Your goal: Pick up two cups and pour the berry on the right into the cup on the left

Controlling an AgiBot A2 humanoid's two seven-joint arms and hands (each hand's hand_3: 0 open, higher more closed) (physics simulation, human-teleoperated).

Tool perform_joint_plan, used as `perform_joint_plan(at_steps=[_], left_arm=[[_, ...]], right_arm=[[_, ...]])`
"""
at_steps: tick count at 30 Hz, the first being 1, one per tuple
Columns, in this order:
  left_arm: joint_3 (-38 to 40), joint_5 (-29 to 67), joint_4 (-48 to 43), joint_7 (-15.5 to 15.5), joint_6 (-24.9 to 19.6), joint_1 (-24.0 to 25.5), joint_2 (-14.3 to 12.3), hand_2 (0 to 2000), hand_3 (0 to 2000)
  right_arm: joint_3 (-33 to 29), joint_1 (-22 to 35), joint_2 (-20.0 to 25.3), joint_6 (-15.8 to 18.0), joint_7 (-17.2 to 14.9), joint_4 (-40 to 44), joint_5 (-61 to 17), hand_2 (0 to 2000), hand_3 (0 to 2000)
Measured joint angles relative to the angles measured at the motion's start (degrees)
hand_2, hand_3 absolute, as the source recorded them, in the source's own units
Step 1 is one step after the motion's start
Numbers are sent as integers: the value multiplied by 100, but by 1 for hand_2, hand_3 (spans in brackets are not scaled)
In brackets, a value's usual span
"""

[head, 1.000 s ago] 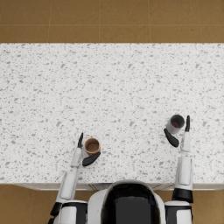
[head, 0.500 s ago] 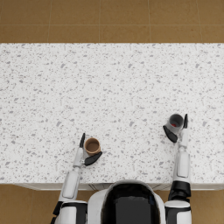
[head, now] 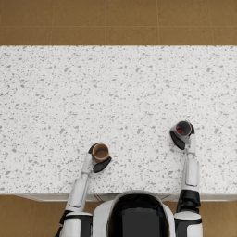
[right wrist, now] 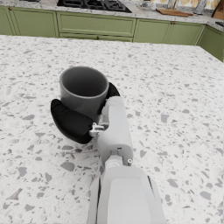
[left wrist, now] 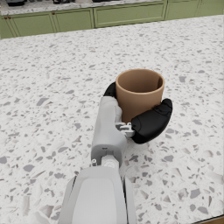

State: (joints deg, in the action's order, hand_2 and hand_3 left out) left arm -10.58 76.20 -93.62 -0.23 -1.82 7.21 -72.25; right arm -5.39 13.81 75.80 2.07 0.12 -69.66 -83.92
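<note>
A brown cup (head: 100, 152) stands upright near the front edge of the speckled counter, left of centre; my left hand (head: 98, 160) grips it. In the left wrist view the dark fingers (left wrist: 151, 122) wrap the brown cup (left wrist: 139, 92), whose inside wall shows. A grey cup (head: 183, 128) sits at the right, held by my right hand (head: 180, 137); something red, the berry (head: 179, 131), shows inside it from above. The right wrist view shows the grey cup (right wrist: 83, 90) upright in the right hand (right wrist: 76, 117), its contents out of sight.
The white speckled counter (head: 115, 97) stretches far back and to both sides; its front edge (head: 46, 196) runs just ahead of my body. Green cabinets (right wrist: 96, 24) stand beyond it, with brown floor (head: 115, 21) behind.
Both hands with their cups have shifted slightly; the right hand and grey cup moved a little toward the left and back. The left cup stays near the same spot.
</note>
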Motion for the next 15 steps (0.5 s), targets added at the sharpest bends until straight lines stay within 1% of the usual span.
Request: perform_joint_plan(at_steps=[3,7,11,15], left_arm=[[-47,0,-209,0,19,-216,-141,2000,1280],[-310,-1,-350,1,15,-614,-446,2000,1280],[-625,719,-341,5,-2,-992,-725,2000,1280],[-933,1443,-277,3,-3,-1223,-917,2000,1280]], right_arm=[[99,-132,29,62,-3,-828,0,2000,1280],[327,-296,61,142,3,-1857,0,2000,1280],[685,-322,96,186,8,-2668,-724,2000,1280],[1033,-194,176,231,12,-3181,-1454,2000,1280]])
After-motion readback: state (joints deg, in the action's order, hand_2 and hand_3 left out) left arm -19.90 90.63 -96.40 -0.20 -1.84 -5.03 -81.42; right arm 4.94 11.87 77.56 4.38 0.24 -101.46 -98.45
